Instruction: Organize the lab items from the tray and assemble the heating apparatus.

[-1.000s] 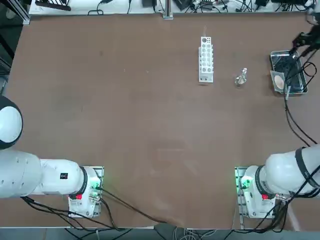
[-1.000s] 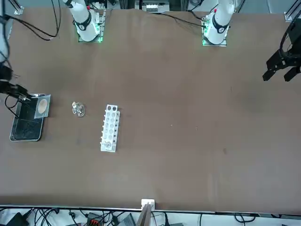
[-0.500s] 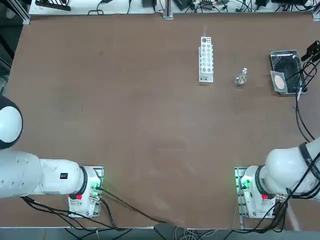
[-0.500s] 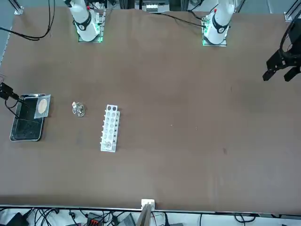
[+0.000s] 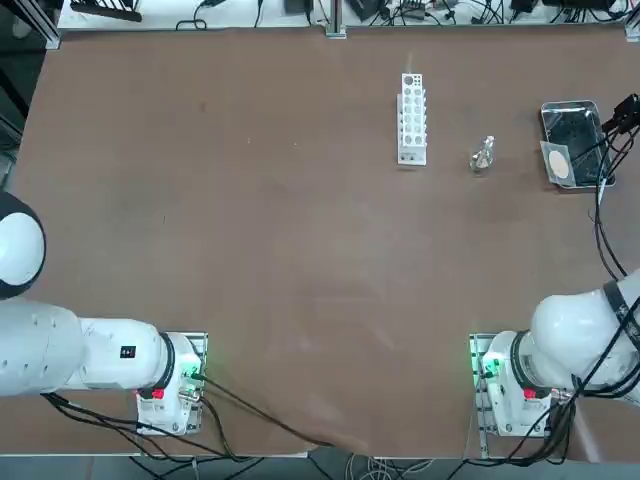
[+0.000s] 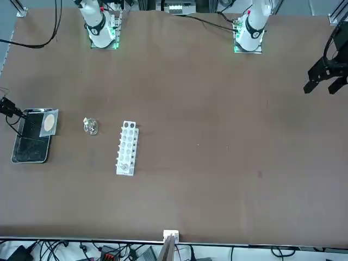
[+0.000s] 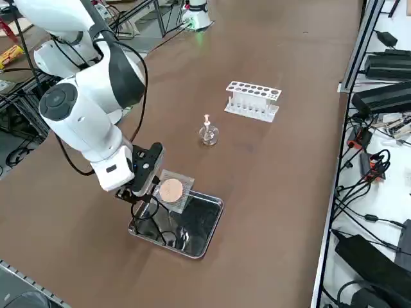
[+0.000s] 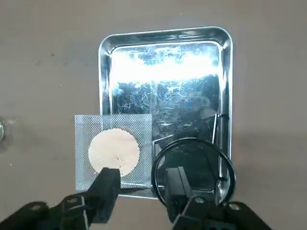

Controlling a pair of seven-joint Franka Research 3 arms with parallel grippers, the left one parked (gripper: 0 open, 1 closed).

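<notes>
While the right claw (image 8: 143, 184) hangs apart over the tray (image 8: 105, 52), mesh (image 8: 113, 149) overlaps its rim beside the tripod ring (image 8: 194, 166).

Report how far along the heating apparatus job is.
Done: the burner already stands on the table, between the white rack and the tray.
In hand: the right gripper, fingers apart and holding nothing, hovers at the tray's end, over the mesh square and wire ring tripod.
Left: tripod still lies in the tray, mesh overhangs its rim; neither is stacked over the burner.
</notes>
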